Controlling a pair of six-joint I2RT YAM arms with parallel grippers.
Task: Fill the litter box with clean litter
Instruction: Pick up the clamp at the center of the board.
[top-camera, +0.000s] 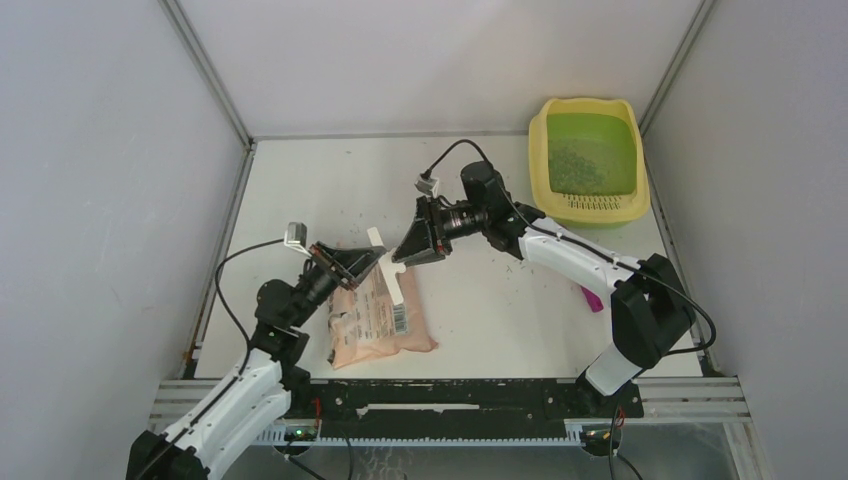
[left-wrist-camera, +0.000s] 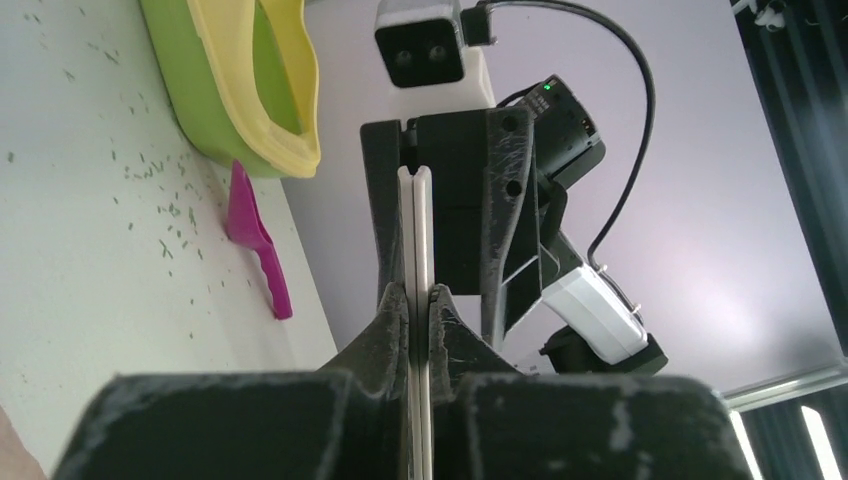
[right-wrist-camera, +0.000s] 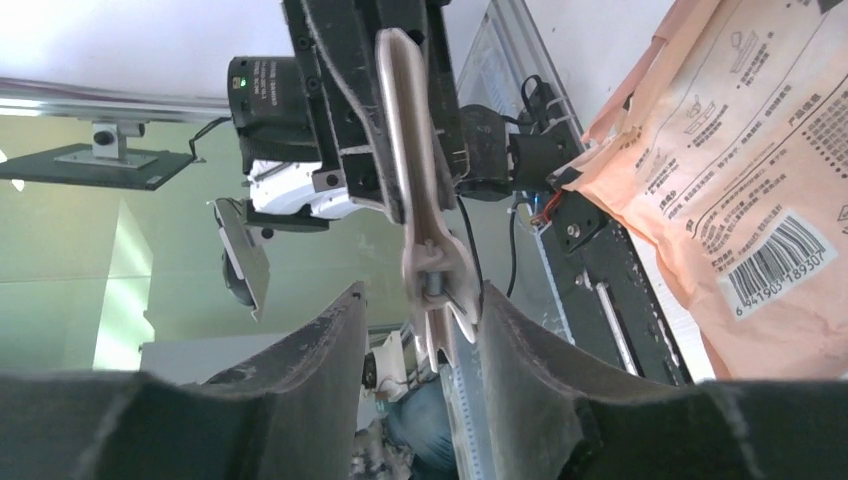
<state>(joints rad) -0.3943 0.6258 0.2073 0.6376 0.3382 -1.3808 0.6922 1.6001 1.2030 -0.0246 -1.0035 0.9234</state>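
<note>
Jaws of the left gripper (top-camera: 365, 262) clamp a white clip (top-camera: 385, 262); the right gripper (top-camera: 405, 250) stands parted around its end. From there, litter box (top-camera: 545, 150) with litter (top-camera: 575, 165) at two o'clock, magenta scoop (top-camera: 592, 298) at four, peach bag (top-camera: 375, 325) at six.

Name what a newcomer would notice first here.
Mid-table, the left gripper is shut on a white clip while the open right gripper straddles its other end, over the peach-pink bag. At the far right corner sits the yellow-green litter box, thinly sprinkled with litter.
</note>
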